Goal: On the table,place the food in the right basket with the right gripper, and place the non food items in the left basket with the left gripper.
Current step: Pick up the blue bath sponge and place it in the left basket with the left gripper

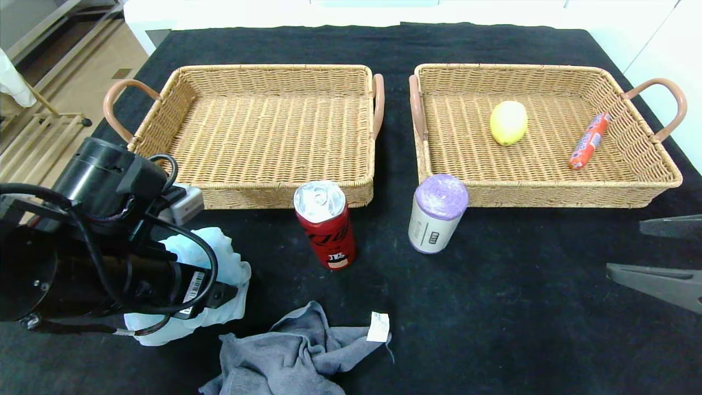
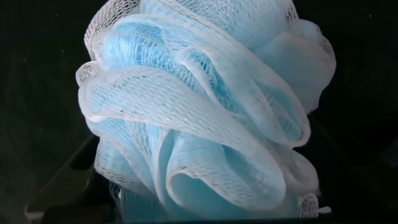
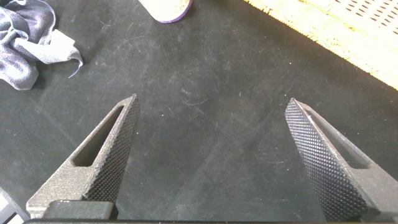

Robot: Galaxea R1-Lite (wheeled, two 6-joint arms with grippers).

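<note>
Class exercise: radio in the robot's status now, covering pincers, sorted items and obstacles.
Left pincer down at blue bath pouf. Right pincer open, idle over table. Lemon, sausage in right basket; left basket empty. Nothing blocking.

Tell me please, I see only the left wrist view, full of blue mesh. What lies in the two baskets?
Observer: The left basket holds nothing. The right basket holds a lemon and a red sausage stick.
Operator: What is not sorted yet?
Observer: A red can and a purple roll stand in front of the baskets; a grey cloth lies nearer the robot.
Operator: And the right end effector?
Observer: The right end effector hangs open over bare black table, holding nothing.
</note>
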